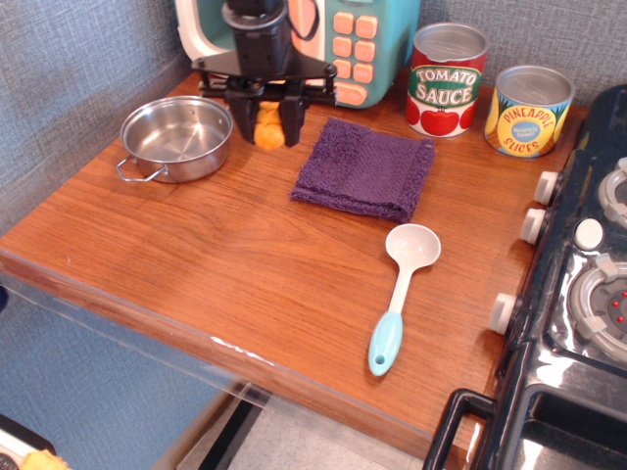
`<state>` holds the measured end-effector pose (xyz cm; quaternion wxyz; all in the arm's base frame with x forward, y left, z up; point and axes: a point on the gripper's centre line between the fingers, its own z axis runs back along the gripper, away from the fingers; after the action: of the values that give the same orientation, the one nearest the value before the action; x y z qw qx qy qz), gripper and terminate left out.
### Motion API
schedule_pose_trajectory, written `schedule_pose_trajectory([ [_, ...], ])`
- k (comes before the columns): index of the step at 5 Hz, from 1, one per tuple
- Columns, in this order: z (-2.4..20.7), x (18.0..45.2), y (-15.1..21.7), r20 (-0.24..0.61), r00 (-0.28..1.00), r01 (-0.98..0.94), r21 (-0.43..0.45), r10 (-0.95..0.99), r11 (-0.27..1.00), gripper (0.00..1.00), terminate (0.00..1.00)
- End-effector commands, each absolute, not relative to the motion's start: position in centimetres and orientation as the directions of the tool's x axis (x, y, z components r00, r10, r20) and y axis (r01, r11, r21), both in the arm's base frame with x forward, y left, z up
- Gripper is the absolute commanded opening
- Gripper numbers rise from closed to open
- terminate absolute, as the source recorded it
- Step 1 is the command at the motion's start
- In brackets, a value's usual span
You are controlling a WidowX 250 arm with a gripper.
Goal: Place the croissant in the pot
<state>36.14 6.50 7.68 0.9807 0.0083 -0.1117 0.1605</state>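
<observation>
While the gripper (pixel 266 120) hangs above the wooden table (pixel 225 264), its jaws are closed on the croissant (pixel 266 124), which is held clear of the surface just right of the pot (pixel 176 137). A purple cloth (pixel 364 168) lies to the right, a spoon (pixel 400 294) nearer the front edge

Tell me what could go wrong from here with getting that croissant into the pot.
1. The pincer holds the croissant beside the pot, not over it; releasing now would probably drop it on the wood or against the rim.
2. The croissant's lower end sticks out below the fingers, so it might clip the pot's near wall when carried across low.
3. The pot is shallow, so a drop from height might bounce the croissant out.
</observation>
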Motion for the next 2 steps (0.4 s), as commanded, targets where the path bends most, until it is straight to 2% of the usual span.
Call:
schedule_pose_trajectory([
  [1,9.2,37.7,11.3,0.262,0.875,-0.426,0.019,0.407,0.905,0.0,0.0],
  [2,9.7,37.3,12.3,0.267,0.866,-0.447,0.029,0.424,0.894,0.0,0.0],
])
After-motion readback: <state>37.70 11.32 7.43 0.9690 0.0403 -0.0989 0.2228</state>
